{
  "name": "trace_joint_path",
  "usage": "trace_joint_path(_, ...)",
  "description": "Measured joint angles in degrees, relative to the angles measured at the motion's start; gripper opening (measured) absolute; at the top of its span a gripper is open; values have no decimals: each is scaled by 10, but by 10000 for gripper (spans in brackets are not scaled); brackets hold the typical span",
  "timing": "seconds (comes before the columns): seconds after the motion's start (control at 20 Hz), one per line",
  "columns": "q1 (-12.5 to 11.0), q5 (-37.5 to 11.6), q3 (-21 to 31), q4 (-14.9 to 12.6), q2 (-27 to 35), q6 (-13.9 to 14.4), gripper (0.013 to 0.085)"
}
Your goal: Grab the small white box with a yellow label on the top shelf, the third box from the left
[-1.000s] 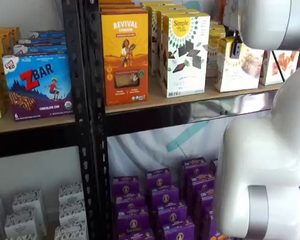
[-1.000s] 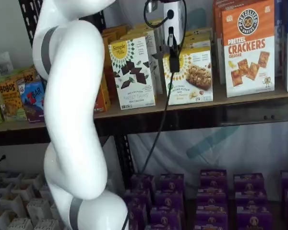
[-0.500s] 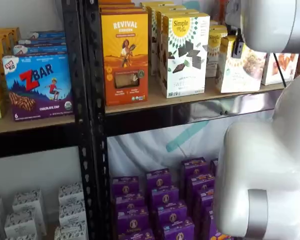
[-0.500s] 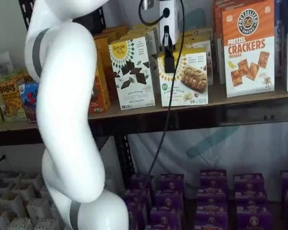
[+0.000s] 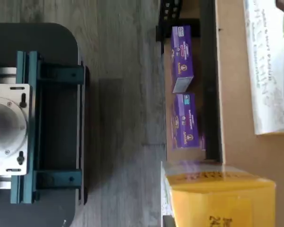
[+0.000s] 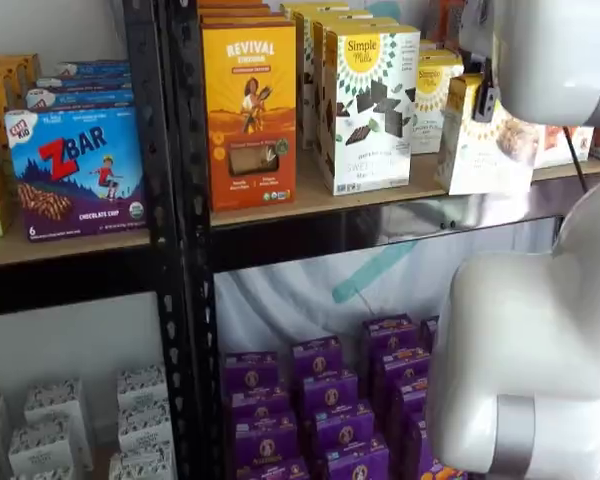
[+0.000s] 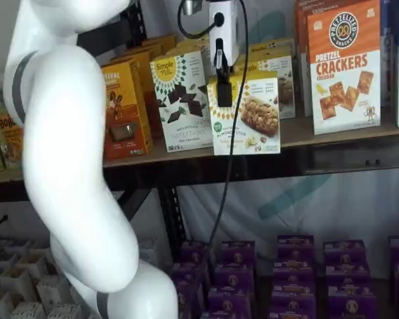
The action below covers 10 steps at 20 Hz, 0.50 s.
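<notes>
Gripper (image 7: 224,90) fingers pinched small white box (image 7: 247,116), box overhung top shelf (image 7: 332,131) front edge. Best: pull straight out, level, clear of chocolate-squares carton (image 7: 181,100).

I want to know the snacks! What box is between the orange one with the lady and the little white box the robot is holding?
The tall white carton with dark chocolate squares, in both shelf views, between the orange box and the small white box.

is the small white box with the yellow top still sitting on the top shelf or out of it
Mostly out. The small white box hangs past the top shelf front edge, its base overlapping the edge, clamped by the gripper. Full lift-off: cannot tell.
</notes>
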Motion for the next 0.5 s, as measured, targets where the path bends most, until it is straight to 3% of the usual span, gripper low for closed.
trace_joint_path(0.5,-11,20,47,5,-61,-7,290)
